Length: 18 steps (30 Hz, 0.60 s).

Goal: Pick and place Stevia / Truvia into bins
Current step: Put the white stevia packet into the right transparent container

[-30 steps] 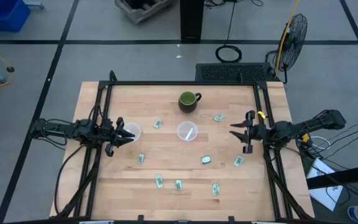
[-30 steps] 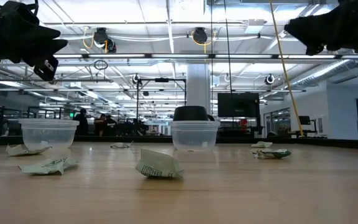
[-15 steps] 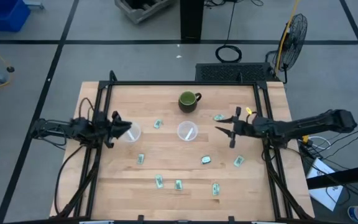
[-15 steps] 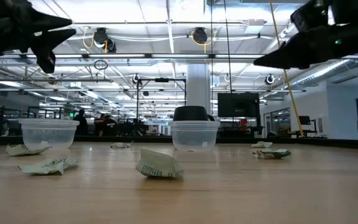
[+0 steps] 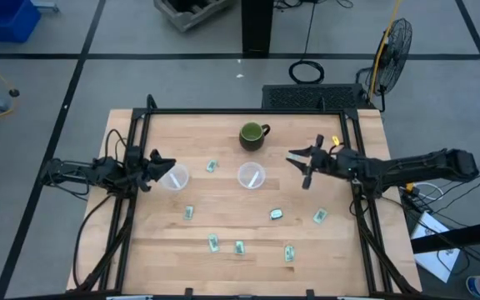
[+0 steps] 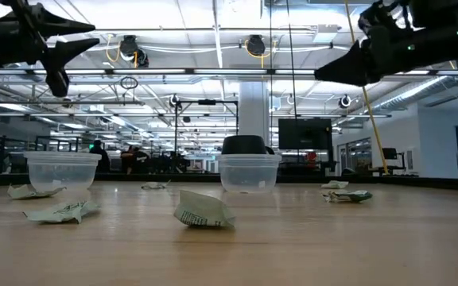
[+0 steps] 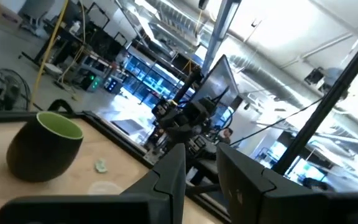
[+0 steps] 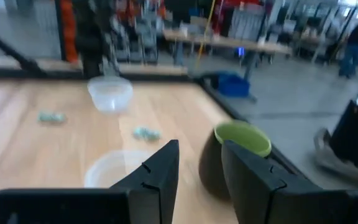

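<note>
**A:** Start at the left edge. What's there?

**B:** The left gripper (image 5: 158, 164) hangs above the table's left side, its fingers parted, holding nothing. Its tips sit just beside the left bin (image 5: 174, 177), a clear cup on the bare wood. In the low view the gripper (image 6: 68, 49) is well above that cup (image 6: 63, 170).

**A:** And the middle?

**B:** The second bin (image 5: 251, 176) stands near the centre, with the dark green mug (image 5: 252, 134) beyond it toward the far edge. Open wood lies between the two cups — only one sachet (image 5: 212, 166) sits there. The front half of the table (image 5: 223, 212) carries most of the Stevia packets: one at (image 5: 189, 213), a pair at (image 5: 213, 242) and (image 5: 240, 247), one at (image 5: 289, 252), a darker one at (image 5: 277, 214).

**A:** The right side?

**B:** The right gripper (image 5: 300, 164) reaches in from the right edge, raised off the table, jaws apart and empty. It is over the spot between the centre cup and the right rail; another sachet (image 5: 319, 217) lies nearer the front.

**A:** Anything hard to read?

**B:** The centre cup shows something pale inside — I cannot tell what. The right wrist view is blurred; mug (image 8: 236, 158) and both cups (image 8: 110, 94) still read. At table height, a crumpled packet (image 6: 202, 211) is in front, and the mug (image 6: 245, 144) is mostly hidden behind the centre cup (image 6: 249, 172).
</note>
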Motion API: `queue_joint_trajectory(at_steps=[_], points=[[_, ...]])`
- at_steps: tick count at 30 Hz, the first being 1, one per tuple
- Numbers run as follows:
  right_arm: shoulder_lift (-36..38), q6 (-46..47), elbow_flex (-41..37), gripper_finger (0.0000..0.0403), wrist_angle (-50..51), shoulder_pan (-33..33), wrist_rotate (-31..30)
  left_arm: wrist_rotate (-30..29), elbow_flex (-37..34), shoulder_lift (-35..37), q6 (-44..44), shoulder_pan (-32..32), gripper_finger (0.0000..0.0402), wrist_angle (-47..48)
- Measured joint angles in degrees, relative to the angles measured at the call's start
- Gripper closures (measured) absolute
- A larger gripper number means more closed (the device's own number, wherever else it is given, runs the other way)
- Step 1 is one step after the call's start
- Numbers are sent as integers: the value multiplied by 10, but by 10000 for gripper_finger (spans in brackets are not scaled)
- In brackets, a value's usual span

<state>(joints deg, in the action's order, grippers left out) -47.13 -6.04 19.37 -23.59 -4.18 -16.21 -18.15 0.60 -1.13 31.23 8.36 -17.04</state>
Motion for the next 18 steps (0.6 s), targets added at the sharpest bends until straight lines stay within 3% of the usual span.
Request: queue_joint_trajectory(at_steps=[4,10,18], points=[[-22,29,43,289,81,-19,-1,1,0,0,-27,0,307,0],[-71,64,54,289,86,-44,0,2,0,0,-67,0,307,14],[-81,10,53,289,62,-56,-1,2,0,0,-131,0,307,28]])
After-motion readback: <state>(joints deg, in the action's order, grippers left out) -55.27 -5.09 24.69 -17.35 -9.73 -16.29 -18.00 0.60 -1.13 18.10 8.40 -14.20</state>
